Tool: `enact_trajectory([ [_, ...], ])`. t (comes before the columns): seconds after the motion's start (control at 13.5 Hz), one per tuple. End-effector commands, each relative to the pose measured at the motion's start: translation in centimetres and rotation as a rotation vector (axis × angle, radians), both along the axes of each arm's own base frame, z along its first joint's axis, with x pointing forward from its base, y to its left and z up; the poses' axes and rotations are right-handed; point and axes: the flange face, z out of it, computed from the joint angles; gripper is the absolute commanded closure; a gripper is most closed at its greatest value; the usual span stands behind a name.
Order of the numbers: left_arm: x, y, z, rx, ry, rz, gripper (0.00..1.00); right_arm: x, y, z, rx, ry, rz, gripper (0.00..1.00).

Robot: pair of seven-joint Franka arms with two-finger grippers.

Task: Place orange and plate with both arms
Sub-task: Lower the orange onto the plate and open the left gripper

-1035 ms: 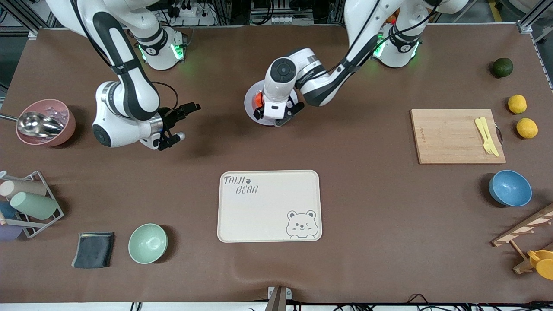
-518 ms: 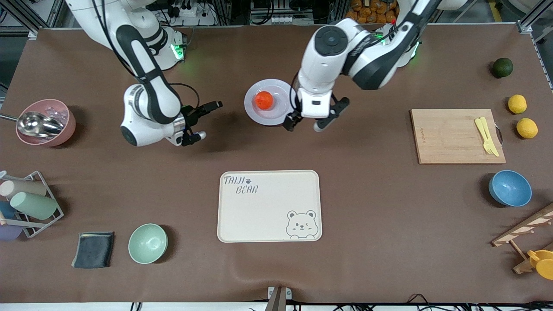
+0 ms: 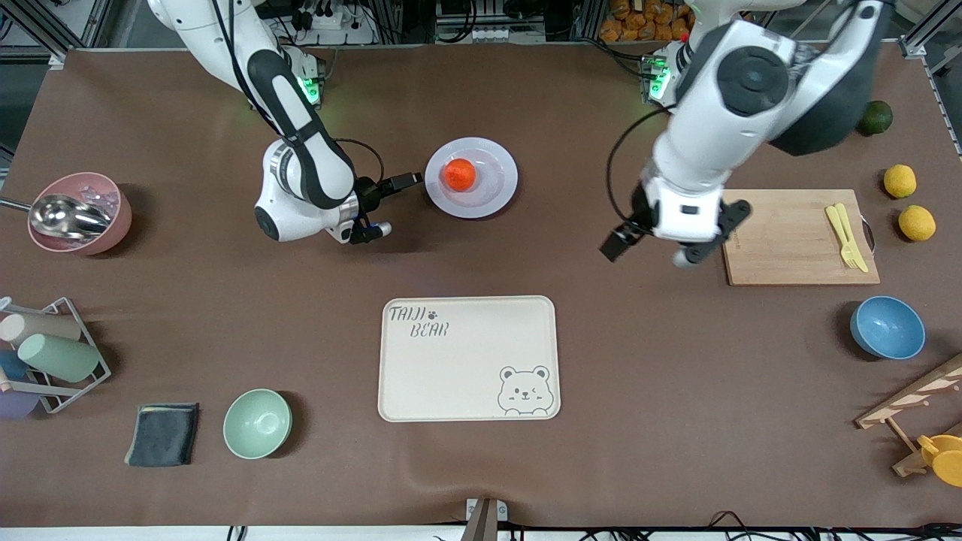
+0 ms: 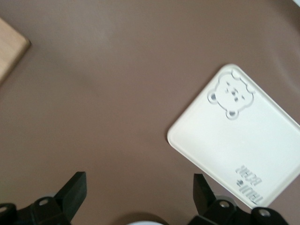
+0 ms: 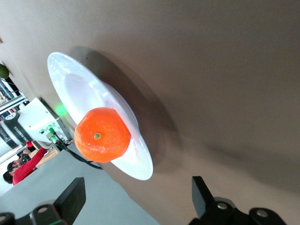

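The brown table carried the cream bear-printed tray, nearer the front camera than everything else in play. The left gripper hung empty over bare table just beside the wooden cutting board, its fingers spread wide. The plate sat farther from the camera than the tray, between the arms' ends, much nearer the right one. The right gripper hovered low just beside the plate's rim, fingers apart, empty. The orange rested on the plate, held by neither gripper.
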Motion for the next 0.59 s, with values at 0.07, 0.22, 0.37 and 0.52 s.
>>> enact_trajectory([
  [0.07, 1.2, 3.4, -0.3, 0.033, 0.033, -0.083, 0.0, -0.9, 1.5, -1.1, 0.001, 0.022, -0.058, 0.0],
  [0.22, 1.6, 5.0, 0.7, 0.04, 0.034, -0.161, 0.0, -1.7, 2.5, -1.9, -0.007, 0.013, -0.075, 0.0],
  [0.37, 2.4, 6.9, 2.5, 0.046, 0.031, -0.231, 0.0, -2.0, 2.4, -2.4, -0.025, -0.004, -0.078, 0.0],
  [0.52, 3.1, 8.8, 3.7, 0.085, 0.003, -0.379, 0.0, -2.2, 2.4, -2.7, -0.03, 0.004, -0.08, 0.0],
])
